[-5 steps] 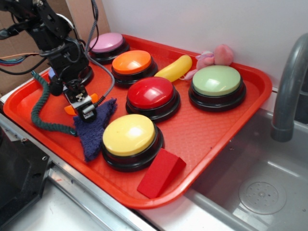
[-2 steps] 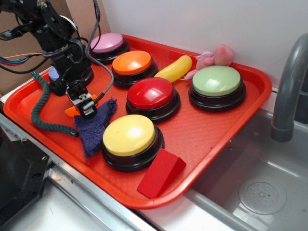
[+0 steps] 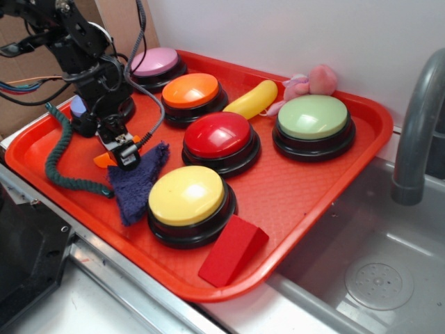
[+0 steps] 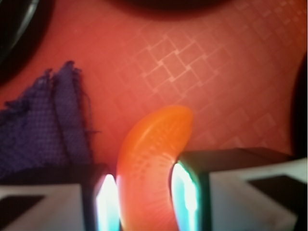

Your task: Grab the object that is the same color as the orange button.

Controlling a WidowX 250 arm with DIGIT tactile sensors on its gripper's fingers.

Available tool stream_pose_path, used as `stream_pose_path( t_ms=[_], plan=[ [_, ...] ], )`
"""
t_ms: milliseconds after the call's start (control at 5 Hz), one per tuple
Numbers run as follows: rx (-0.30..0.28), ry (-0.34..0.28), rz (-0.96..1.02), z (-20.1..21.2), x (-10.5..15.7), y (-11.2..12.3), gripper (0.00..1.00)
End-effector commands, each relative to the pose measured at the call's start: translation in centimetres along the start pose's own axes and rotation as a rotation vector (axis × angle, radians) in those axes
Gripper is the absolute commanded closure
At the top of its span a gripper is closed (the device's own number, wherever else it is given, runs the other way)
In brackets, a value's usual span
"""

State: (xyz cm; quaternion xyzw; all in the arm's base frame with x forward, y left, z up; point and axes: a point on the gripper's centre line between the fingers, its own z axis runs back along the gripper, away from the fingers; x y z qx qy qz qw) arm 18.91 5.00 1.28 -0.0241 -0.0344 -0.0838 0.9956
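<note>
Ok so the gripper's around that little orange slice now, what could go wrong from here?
The orange slice is curved and sits between the gripper fingers near one end, so it may pivot or squirt out on lifting. The blue cloth lies right beside it; a fraying edge might snag a finger.

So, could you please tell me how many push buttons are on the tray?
6 visible: pink far back, orange beside it, red centre, green right, yellow front. The arm partly hides the blue one.
</note>
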Motion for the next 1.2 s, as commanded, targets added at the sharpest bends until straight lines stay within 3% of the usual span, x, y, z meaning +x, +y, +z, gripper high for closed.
stream_pose_path(
  t_ms=[0, 200, 400, 800, 1000],
  plan=[
    [0.052, -0.020, 0.165, 5.0, 1.4, -0.6, 1.00],
    [0.088, -0.038, 0.217, 8.5, 2.2, -1.3, 1.00],
    [0.042, -0.059, 0.250, 11.0, 2.7, -2.3, 1.00],
    [0.078, -0.046, 0.300, 13.9, 3.3, -5.3, 1.00],
    [0.071, 0.024, 0.295, 13.5, 3.2, -5.2, 1.00]
  ],
)
